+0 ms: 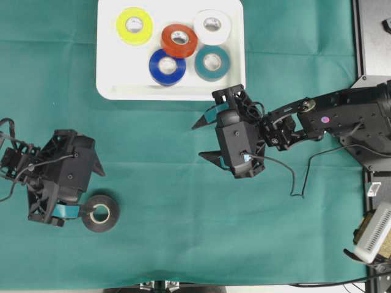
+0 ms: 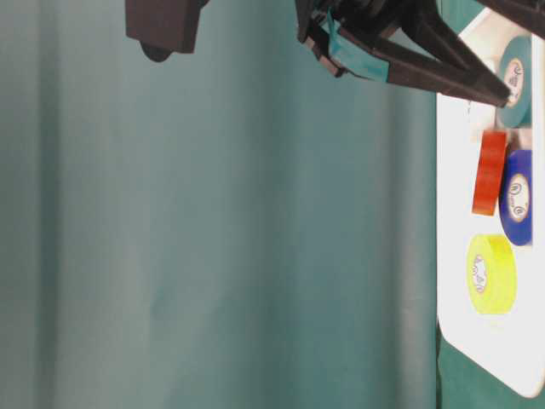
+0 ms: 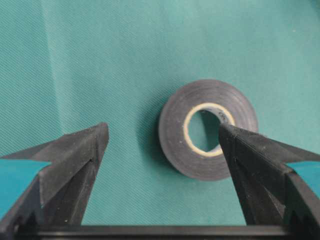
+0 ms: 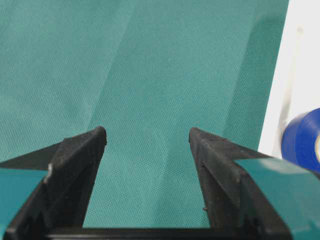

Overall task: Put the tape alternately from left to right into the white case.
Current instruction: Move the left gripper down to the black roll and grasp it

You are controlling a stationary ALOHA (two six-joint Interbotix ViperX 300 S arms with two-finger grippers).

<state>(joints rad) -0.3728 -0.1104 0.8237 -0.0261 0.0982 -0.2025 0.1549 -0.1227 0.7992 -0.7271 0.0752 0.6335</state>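
The white case [image 1: 110, 85] lies at the back centre and holds several tape rolls: yellow [image 1: 134, 25], red [image 1: 179, 39], white [image 1: 212, 25], blue [image 1: 167, 66] and teal [image 1: 212, 62]. A black tape roll [image 1: 101, 213] lies flat on the green cloth at the front left. My left gripper [image 1: 96, 190] is open beside it. In the left wrist view one fingertip [image 3: 230, 137] overlaps the black tape's [image 3: 207, 129] ring and the other stands over bare cloth. My right gripper [image 1: 197, 142] hangs open and empty just in front of the case, with the blue tape [image 4: 302, 140] and the case's rim [image 4: 295, 75] behind it.
The green cloth [image 1: 183, 232] covers the table. A loose black cable [image 1: 299, 183] trails from the right arm. A black mounting plate [image 1: 372, 36] and a white device [image 1: 372, 232] sit along the right edge.
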